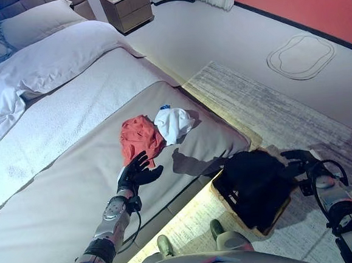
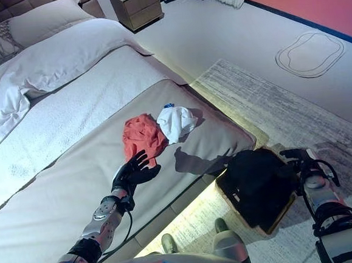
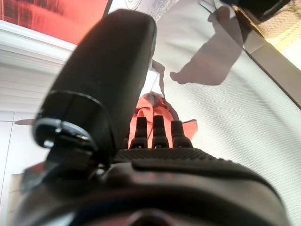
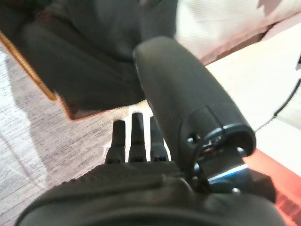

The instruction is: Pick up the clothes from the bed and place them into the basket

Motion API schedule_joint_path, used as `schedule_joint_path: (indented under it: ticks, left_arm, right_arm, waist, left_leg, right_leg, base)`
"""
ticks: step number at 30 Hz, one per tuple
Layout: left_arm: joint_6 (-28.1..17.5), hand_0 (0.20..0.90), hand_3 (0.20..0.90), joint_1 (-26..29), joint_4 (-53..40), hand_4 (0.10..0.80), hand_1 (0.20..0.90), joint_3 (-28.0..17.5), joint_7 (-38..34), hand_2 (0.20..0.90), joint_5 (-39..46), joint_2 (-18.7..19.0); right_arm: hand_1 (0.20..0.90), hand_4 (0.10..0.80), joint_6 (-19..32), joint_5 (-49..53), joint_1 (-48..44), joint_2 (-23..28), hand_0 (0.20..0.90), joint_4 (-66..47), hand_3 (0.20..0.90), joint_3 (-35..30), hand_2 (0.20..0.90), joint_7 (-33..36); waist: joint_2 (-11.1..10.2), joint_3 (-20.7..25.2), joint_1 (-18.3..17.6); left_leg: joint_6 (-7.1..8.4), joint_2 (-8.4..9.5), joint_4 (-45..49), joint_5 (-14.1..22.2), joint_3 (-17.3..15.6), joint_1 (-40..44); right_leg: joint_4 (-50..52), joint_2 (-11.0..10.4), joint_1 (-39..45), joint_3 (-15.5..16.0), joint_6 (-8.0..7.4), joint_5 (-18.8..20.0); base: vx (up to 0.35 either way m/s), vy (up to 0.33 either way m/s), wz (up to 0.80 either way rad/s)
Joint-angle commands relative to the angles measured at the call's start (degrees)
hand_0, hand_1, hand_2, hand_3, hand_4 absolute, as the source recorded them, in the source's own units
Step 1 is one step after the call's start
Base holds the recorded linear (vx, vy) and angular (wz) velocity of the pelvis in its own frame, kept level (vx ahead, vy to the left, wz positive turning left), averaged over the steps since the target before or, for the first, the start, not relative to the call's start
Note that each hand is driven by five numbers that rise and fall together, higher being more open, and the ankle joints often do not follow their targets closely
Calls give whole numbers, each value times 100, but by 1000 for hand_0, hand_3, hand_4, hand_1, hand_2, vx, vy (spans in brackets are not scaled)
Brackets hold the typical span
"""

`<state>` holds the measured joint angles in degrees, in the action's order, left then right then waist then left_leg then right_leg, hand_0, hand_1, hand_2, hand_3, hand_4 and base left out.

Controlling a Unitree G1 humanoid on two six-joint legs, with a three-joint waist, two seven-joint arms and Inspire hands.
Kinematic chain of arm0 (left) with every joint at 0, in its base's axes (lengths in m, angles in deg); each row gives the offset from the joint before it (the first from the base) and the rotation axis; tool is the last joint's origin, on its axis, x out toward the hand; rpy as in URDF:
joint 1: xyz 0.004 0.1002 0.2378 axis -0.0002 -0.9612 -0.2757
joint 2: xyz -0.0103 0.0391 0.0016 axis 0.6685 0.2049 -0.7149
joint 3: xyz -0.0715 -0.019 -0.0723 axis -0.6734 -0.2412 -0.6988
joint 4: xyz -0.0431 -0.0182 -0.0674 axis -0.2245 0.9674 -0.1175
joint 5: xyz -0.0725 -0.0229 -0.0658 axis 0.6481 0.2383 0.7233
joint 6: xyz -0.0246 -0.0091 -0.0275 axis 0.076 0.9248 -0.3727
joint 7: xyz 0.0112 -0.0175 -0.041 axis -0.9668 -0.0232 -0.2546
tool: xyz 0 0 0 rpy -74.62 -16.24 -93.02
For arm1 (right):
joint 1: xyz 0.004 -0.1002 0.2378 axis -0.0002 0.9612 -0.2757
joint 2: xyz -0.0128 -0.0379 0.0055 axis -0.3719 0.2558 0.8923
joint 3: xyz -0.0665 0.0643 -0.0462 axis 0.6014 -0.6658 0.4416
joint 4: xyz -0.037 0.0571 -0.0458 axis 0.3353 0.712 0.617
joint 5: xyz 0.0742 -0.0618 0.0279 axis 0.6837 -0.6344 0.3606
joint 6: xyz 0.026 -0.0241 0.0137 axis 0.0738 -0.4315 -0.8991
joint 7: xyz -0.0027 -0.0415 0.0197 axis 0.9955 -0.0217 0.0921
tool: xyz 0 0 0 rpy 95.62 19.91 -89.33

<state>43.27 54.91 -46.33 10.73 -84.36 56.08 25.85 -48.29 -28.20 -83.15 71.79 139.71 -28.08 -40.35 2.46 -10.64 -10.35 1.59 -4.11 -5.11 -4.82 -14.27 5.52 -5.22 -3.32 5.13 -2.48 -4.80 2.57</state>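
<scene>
Two garments lie touching near the foot corner of the bed (image 1: 65, 195) in the left eye view: a red cloth (image 1: 138, 137) and a white cloth (image 1: 174, 123). The left robot hand (image 1: 135, 172) hovers just beside the red cloth, fingers spread. In the right eye view, the basket (image 2: 258, 187) stands on the rug (image 2: 265, 106) by the bed, holding a black garment, with the right robot hand (image 2: 298, 156) at its rim. Left wrist view: straight fingers (image 3: 156, 132) reach toward the red cloth. Right wrist view: straight fingers (image 4: 135, 134) hold nothing beside the basket.
</scene>
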Motion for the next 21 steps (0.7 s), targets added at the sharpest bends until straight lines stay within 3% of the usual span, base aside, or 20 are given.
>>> schedule_joint_path:
  ticks: [1,8,12,21]
  left_arm:
    - [-554,900,900,658,-16,800,900,202,51,900,-93,214]
    - [-526,900,900,663,-52,800,900,196,-83,900,-29,190]
    - [-472,900,900,621,-157,800,900,113,-227,900,19,186]
    - [-523,900,900,342,-91,800,900,-44,-261,900,-295,214]
  right_arm:
    - [900,800,232,-366,-676,209,900,198,900,-75,900,481]
    - [900,800,-74,-714,-973,327,900,-45,900,168,900,706]
    - [900,800,-415,-896,-1487,467,900,-814,900,493,900,1030]
    - [900,800,-372,-1279,-2589,675,900,-1468,900,1153,900,1198]
  waist:
    - [-220,291,221]
    - [-243,255,323]
    - [-263,226,465]
    - [-319,268,898]
  left_leg:
    - [103,-104,411,1004,76,323]
    - [109,-94,371,959,213,316]
    - [123,-67,339,917,373,276]
    - [128,43,505,940,786,128]
  right_leg:
    - [447,70,-456,143,1,-127]
    - [459,46,-387,246,21,-161]
    - [470,12,-329,383,47,-205]
    - [632,-90,-197,737,130,-415]
  base:
    - [9,-1,7]
    - [4,4,6]
    - [3,11,11]
    - [59,19,19]
